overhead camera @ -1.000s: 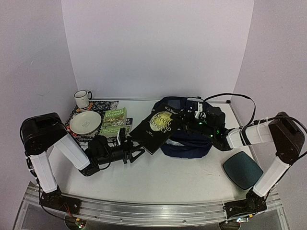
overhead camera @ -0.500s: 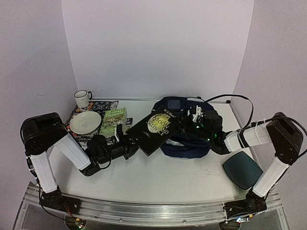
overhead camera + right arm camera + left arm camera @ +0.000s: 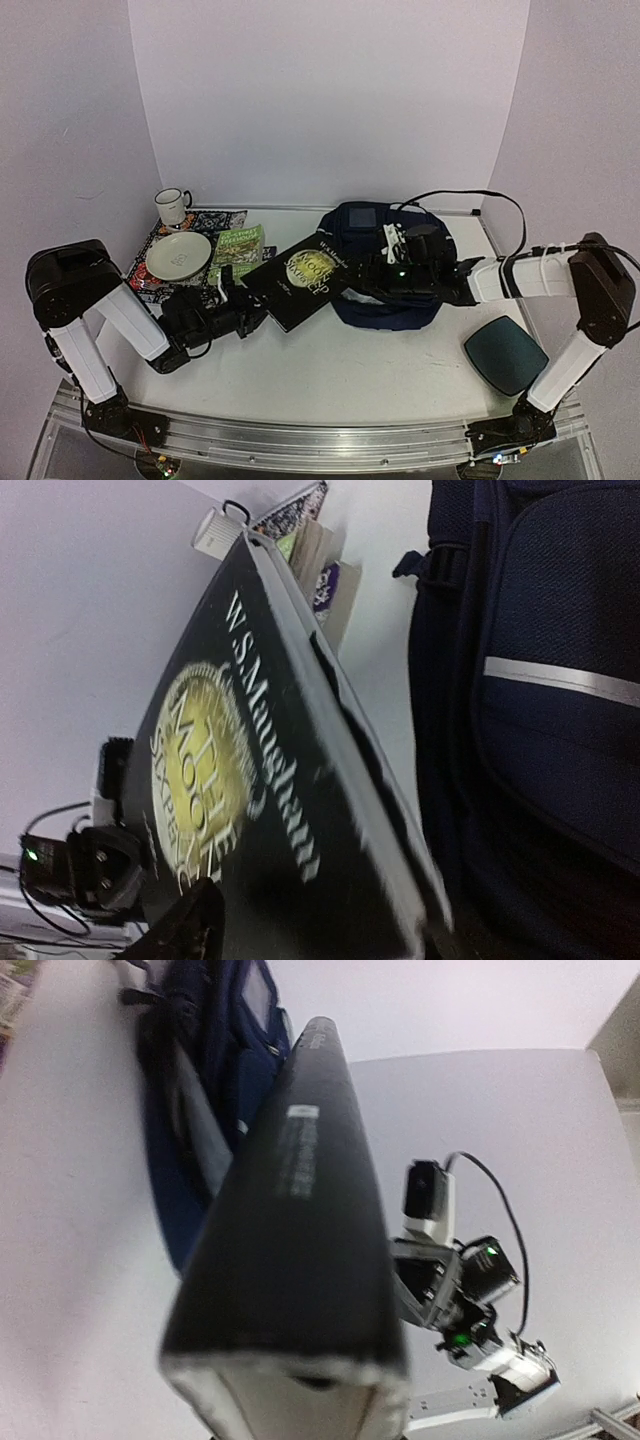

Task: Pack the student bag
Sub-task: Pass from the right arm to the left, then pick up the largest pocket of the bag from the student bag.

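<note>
Left gripper (image 3: 248,309) is clamping the near corner of the Maugham book (image 3: 300,280), long axis pointing right toward the student bag (image 3: 392,308); the nearer right gripper (image 3: 366,276) is standing open at the far edge.

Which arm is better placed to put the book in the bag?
Left: the left gripper holds the book by its near corner, pointed at the bag. The right gripper lies over the bag.

The white surface (image 3: 330,375) carries the student bag (image 3: 385,305) in its far middle part. At the far left lies a patterned cloth (image 3: 218,217), with a green book (image 3: 238,248) just beside it — if it overlaps the cloth, I cannot tell. At the right front lies a dark teal squarish pad (image 3: 505,357), apart from the bag.
</note>
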Action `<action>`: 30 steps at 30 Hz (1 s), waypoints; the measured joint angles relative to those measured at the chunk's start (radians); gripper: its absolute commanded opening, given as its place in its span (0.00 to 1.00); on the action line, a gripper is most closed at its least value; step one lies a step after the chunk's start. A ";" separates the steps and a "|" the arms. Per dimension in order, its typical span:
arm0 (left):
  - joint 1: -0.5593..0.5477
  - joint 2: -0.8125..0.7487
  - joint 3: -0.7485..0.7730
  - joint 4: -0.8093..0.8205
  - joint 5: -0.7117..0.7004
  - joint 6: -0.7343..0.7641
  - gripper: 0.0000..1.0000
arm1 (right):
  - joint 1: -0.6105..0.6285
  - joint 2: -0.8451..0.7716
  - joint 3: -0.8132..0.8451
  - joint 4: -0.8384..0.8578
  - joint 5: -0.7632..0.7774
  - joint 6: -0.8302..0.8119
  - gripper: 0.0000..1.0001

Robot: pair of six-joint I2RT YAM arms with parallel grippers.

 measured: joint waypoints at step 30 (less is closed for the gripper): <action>0.129 -0.187 -0.090 -0.175 0.061 0.046 0.00 | 0.056 0.118 0.343 -0.865 0.413 -0.919 0.39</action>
